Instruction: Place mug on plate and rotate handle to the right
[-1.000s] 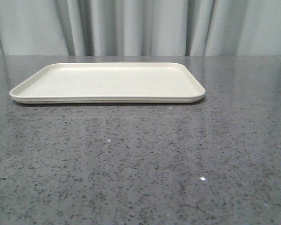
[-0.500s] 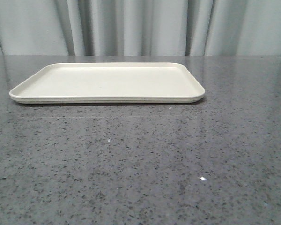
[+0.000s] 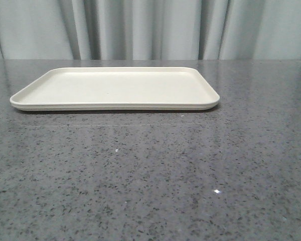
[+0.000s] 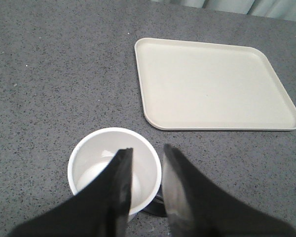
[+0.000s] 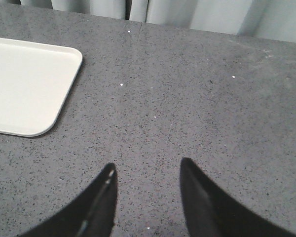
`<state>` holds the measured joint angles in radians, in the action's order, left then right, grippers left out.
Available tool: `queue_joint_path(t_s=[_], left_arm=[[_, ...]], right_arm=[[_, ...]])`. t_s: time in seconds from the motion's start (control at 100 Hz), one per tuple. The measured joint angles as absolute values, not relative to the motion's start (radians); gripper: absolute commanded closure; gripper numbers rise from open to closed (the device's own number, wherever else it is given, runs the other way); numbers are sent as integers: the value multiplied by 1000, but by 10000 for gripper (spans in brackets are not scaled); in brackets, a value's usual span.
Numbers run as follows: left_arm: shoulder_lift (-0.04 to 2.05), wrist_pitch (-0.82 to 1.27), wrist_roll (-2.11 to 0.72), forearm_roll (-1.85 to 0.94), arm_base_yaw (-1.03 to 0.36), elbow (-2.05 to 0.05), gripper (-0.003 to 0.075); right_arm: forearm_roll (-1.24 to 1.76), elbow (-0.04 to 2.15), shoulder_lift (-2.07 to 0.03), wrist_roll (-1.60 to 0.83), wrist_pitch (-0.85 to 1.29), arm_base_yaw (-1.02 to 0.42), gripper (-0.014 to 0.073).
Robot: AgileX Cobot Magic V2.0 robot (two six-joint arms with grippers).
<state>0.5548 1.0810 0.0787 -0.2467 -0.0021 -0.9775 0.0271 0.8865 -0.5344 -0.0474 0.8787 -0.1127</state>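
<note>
The cream-white plate [image 3: 115,89] lies flat and empty at the far middle of the table. It also shows in the left wrist view [image 4: 212,84] and the right wrist view [image 5: 24,94]. The white mug [image 4: 91,153] stands upright on the table near the plate's corner, seen only in the left wrist view. Its black handle [image 4: 156,207] peeks out beside the rim. My left gripper [image 4: 147,148] is open and straddles the mug's wall by the handle, one finger inside, one outside. My right gripper [image 5: 147,165] is open and empty over bare table. Neither gripper nor the mug shows in the front view.
The table [image 3: 150,175] is dark grey speckled stone. A pale grey curtain [image 3: 150,30] hangs behind its far edge.
</note>
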Motion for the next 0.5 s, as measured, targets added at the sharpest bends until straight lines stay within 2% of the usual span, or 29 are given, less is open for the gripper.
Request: queue_joint_path(t_s=[0.1, 0.17, 0.5], left_arm=[[555, 1083, 79, -247, -2, -978, 203], [555, 1083, 79, -247, -2, -978, 137], [590, 1085, 79, -163, -2, -978, 132]], right_arm=[[27, 887, -534, -47, 879, -113, 71], [27, 887, -534, -47, 879, -113, 71], [27, 887, -534, -47, 879, -113, 72]])
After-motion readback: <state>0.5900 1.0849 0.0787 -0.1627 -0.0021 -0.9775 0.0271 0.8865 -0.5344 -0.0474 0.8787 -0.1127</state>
